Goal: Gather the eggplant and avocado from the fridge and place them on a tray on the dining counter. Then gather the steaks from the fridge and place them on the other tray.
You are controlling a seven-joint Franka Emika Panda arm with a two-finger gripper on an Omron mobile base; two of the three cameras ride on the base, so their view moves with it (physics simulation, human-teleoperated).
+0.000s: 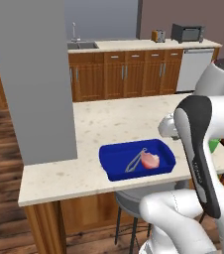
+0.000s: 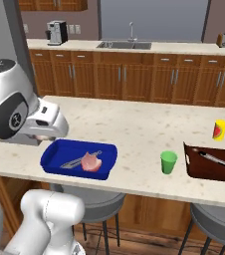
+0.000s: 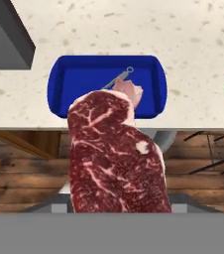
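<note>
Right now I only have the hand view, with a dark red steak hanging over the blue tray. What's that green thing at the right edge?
Observer: A green cup, upright on the dining counter, to the right of the blue tray.
Operator: Anything beyond the cup?
Observer: The brown tray, with a long metal utensil lying in it.
Operator: And behind that tray?
Observer: A small yellow container stands on the counter there.
</note>
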